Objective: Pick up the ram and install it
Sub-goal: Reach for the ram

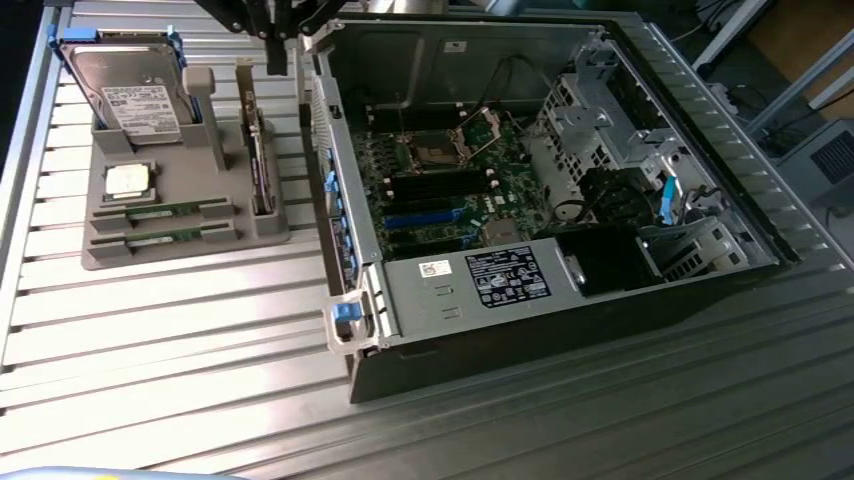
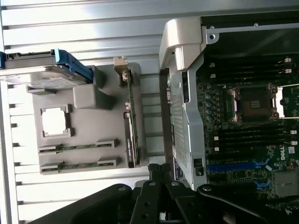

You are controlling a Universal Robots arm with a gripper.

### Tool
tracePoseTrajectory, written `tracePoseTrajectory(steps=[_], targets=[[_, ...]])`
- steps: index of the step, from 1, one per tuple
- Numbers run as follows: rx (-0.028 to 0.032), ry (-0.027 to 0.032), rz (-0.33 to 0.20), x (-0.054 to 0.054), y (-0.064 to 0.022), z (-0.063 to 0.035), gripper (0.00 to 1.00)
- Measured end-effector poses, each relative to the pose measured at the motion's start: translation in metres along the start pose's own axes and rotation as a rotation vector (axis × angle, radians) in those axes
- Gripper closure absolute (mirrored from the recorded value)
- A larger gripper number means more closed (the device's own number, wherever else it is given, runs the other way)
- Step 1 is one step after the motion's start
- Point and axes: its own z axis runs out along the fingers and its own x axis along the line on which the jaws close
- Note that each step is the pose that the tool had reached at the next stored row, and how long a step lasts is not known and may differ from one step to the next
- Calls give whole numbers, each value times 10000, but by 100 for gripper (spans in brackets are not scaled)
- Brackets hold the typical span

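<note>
Jaws pressed together and gripping nothing, the gripper (image 1: 276, 68) hangs above the grey tray (image 1: 100, 250), over the corner where the expansion card (image 1: 256, 165) stands on edge. The ram (image 1: 163, 213) lies seated in a slot at the tray's opposite end, well apart from the gripper, with its twin (image 1: 163, 238) in the parallel slot just beside it, both beside the tray's processor chip (image 1: 127, 180). With jaws this narrow, a descent would likely strike the stick's top edge rather than straddle it, and the close-set twin leaves little room for a finger (the card could be clipped too). The gripper's upper body is cut off, and the sticks' labels and notches are too small to tell.
</note>
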Motion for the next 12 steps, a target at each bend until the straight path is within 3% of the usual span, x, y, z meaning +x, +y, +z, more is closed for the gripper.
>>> tracePoseTrajectory(steps=[3,8,12], targets=[[0,-3,1,84,-6,-2,90],[-2,-17,0,373,-28,-11,90],[-2,-25,-1,508,-38,-15,90]])
